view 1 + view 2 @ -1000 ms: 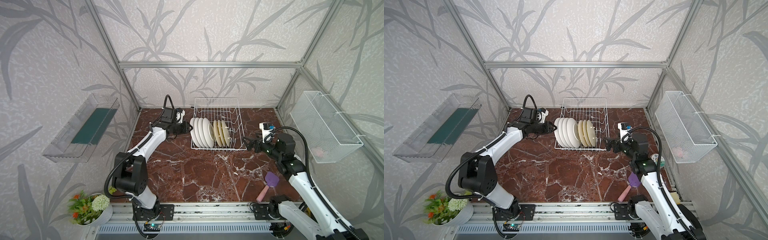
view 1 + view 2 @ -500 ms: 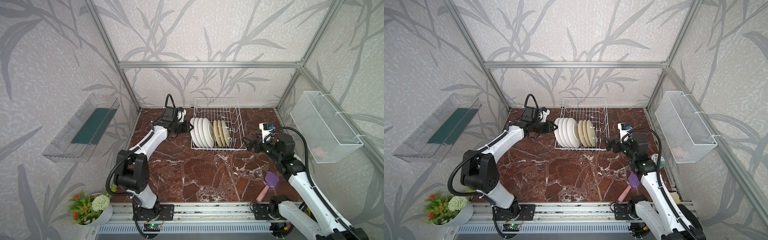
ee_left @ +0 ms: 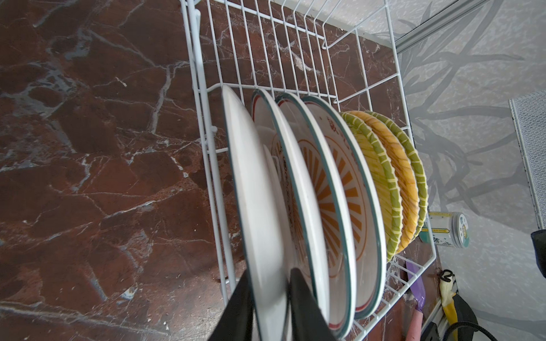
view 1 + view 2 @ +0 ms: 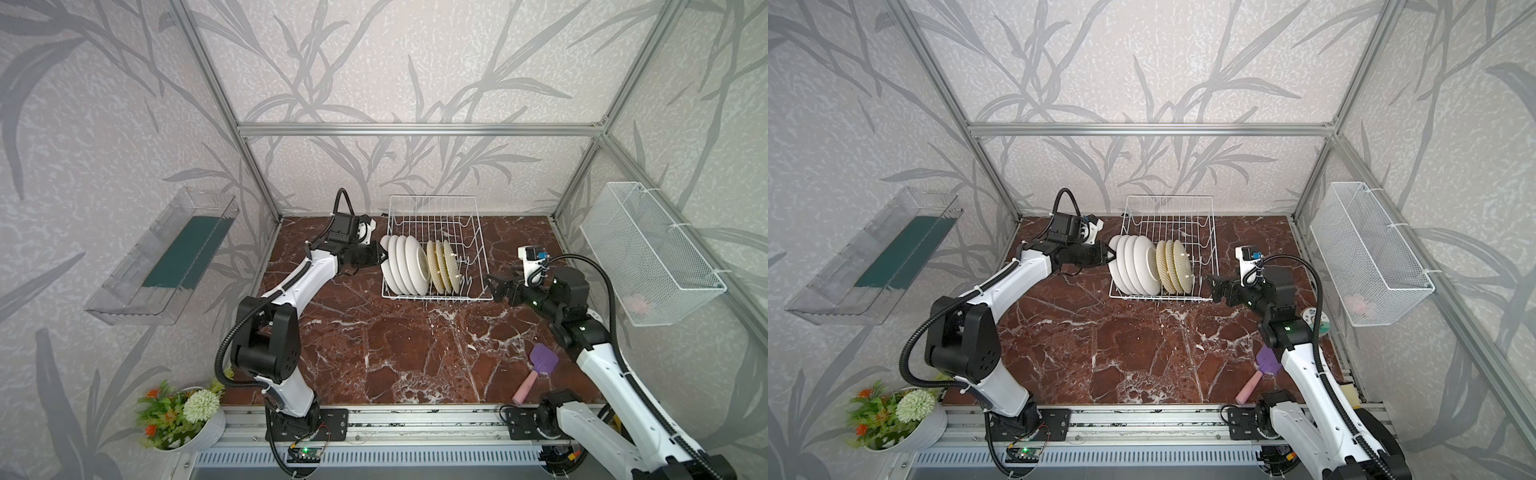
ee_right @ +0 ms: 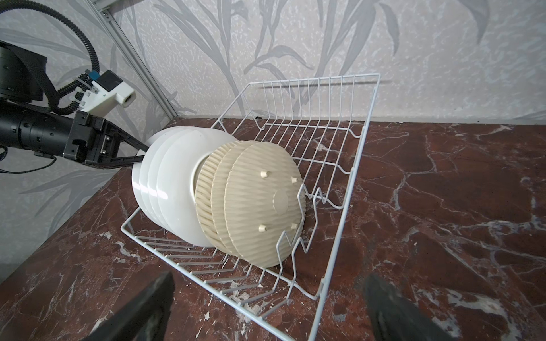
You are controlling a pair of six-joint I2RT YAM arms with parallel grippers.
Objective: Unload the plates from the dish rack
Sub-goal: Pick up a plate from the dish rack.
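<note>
The dish rack (image 4: pixel 432 216) sits on the table (image 4: pixel 374 353) towards the back wall, between the two arms; all the plates are in its front part, standing on edge and leaning, one behind another. The four white plates (image 4: pixel 405 270) fill the side nearest the left arm, and the three yellow plates (image 4: pixel 442 266) stand just beside them towards the right arm. The left wrist view shows their faces, with orange sunburst rays and dark green rims on the white ones; the right wrist view shows plain white backs and ribbed cream undersides.

The left fingers (image 3: pixel 304 310) reach in over the rack's side and straddle the rim of the end plate (image 3: pixel 257 206), the white one closest to that arm; one finger lies against its back and one against its face, narrowed onto it. The plate is seated in the rack with the others.

The right fingers (image 5: pixel 147 310) are spread wide and hold nothing; they hover low over the table just outside the rack's front corner, pointing at the yellow plates.

A purple spatula (image 4: pixel 540 365) with a pink handle lies on the table near the right arm.
</note>
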